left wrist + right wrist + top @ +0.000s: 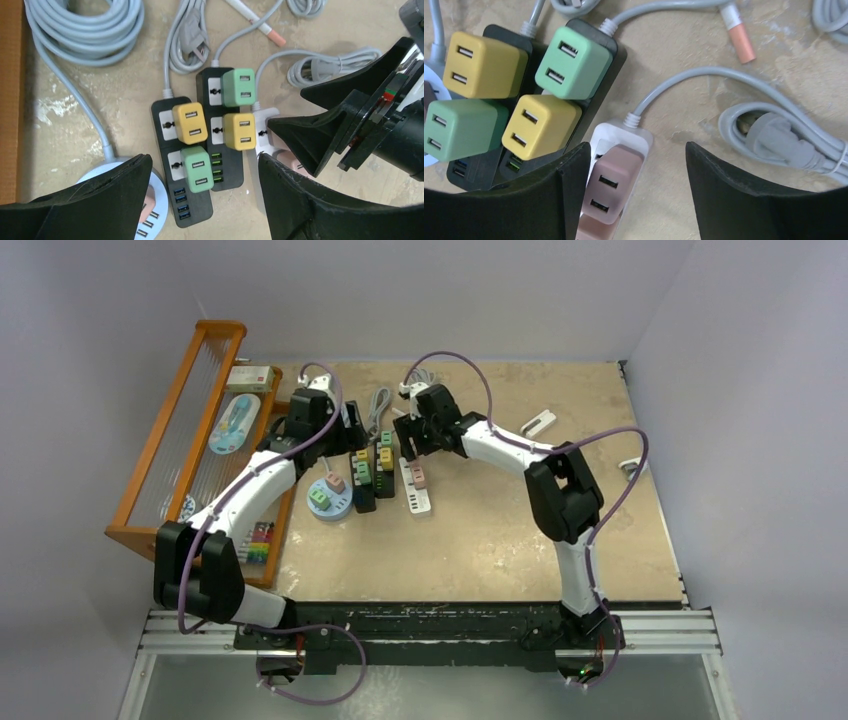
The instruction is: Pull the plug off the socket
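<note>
The pink plug is seen seated in a white power strip that lies flat on the desk, just beside two black power strips. It is a rounded block with two USB slots on its upper face. It is flanked by the right jaws, which are held apart with a clear gap on one side, so nothing is gripped. The left jaws are likewise spread wide above the black strips, and nothing is clasped between them. In the right wrist view the plug's slots and the grey cable leaving the white strip are shown plainly. In the left wrist view most of the plug is hidden behind a finger of the right jaws, though the yellow plugs and green plugs on the black strips are laid out in full. Only in the top view are both arms and an orange wooden rack at the desk's left edge taken in, and the round pale-blue socket hub is seen whole.
</note>
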`<state>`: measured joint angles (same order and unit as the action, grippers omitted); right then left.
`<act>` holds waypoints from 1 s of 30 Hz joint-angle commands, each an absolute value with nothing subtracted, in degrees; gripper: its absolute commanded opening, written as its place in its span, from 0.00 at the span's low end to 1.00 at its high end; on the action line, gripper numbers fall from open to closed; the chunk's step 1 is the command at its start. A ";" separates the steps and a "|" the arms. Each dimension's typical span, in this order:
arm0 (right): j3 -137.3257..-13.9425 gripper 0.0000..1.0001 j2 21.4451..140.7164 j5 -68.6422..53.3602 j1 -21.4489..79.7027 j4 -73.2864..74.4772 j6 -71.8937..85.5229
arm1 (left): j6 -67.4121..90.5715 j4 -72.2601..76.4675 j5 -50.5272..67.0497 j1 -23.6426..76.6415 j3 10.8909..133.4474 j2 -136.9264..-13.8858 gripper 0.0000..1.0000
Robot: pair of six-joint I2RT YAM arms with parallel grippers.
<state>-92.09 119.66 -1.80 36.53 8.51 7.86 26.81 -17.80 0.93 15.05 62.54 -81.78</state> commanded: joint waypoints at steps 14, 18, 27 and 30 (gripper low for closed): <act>-97.35 0.03 122.92 -2.45 37.58 18.46 8.90 | 32.07 -11.46 2.11 21.98 60.20 -83.24 0.74; -95.43 0.00 119.31 -2.26 36.32 15.27 9.79 | 33.94 -8.66 2.34 25.33 59.83 -85.32 0.74; -90.69 0.00 110.90 -6.54 31.44 6.61 14.45 | 38.15 -1.41 5.27 29.59 58.39 -89.21 0.73; -88.52 0.00 108.40 -12.11 28.65 3.02 17.31 | 39.09 0.81 7.15 29.75 58.11 -90.27 0.73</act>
<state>-89.69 115.26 -5.67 32.08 11.20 12.47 36.49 -6.17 4.19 29.67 58.37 -89.58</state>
